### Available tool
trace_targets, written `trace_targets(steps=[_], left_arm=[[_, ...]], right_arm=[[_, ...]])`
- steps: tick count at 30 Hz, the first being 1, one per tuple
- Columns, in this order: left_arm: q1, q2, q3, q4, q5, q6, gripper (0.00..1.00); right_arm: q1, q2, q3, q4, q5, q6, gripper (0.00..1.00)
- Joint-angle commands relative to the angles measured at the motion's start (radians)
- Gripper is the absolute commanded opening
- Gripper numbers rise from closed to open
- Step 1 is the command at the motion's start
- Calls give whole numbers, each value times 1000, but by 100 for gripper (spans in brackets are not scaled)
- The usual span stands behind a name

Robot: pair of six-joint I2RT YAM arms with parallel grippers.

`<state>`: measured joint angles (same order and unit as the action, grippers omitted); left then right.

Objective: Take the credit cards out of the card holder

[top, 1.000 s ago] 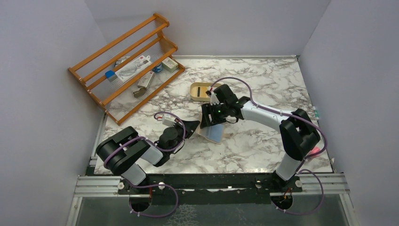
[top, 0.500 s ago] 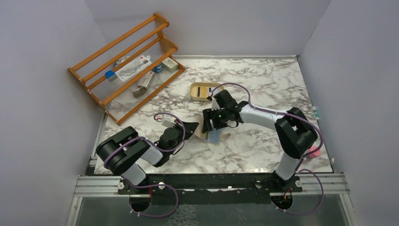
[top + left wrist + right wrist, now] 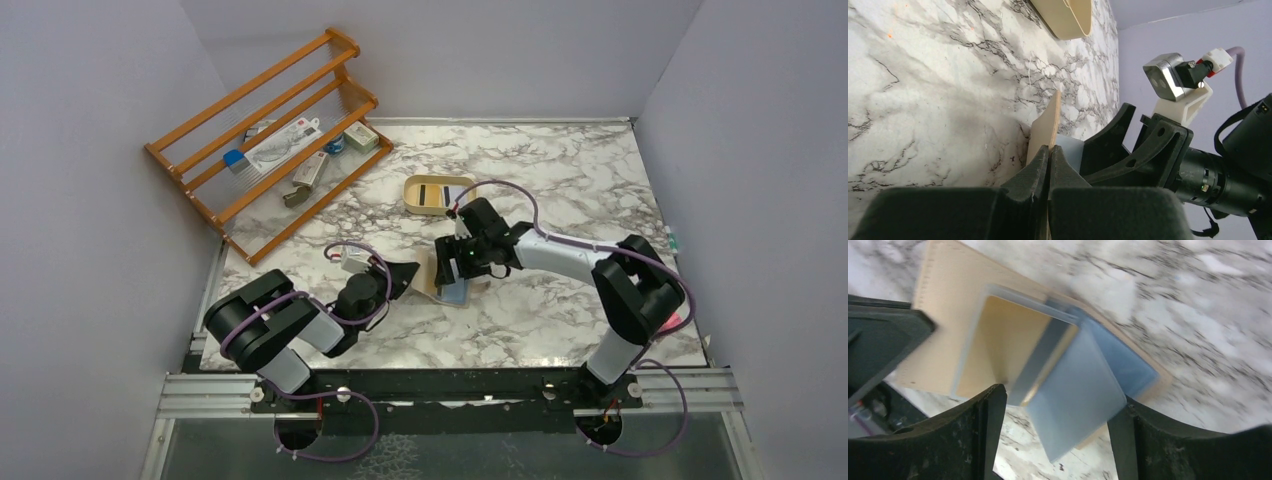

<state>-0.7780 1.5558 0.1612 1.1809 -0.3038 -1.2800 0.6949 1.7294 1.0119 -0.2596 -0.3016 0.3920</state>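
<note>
Tan card holder (image 3: pixel 1044 132) pinched in left hand (image 3: pixel 1049 151).

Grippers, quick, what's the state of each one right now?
Left gripper: shut on the card holder edge.
Right gripper: open, jaws either side of a light blue card.

matt leather card holder (image 3: pixel 943 300), smooth plastic cards (image 3: pixel 1073 385)

Soft, even white light fills the top view, leaving only faint shadows on the marble table (image 3: pixel 560 170). Motion blur smears the right wrist view, softening the card holder (image 3: pixel 943 300) and streaking the stone. The left wrist view's near foreground is dark and unfocused.
</note>
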Motion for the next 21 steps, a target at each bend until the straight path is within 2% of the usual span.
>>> trace_targets(steps=[1,3,6,10,14,16,21], left_arm=[[2,-4,-16,51,-21,-19,0],[2,10,-21,53,-23,-30,0],[1,56,-36,98,-24,-57,0],[3,202,-66,263,-14,-128,0],[3,451,-93,583,-3,-219,0],[2,524,-92,612,9,-273,0],[0,547,-104,610,3,-276,0]], right_arm=[[6,-93,-22,-119,258,2,78],[5,-151,-24,-129,339,11,82],[5,-224,-28,-107,359,28,82],[6,-257,-70,11,153,57,83],[6,-205,-128,152,-47,153,83],[5,-188,-172,209,-76,203,83],[5,-149,-232,316,-132,256,84]])
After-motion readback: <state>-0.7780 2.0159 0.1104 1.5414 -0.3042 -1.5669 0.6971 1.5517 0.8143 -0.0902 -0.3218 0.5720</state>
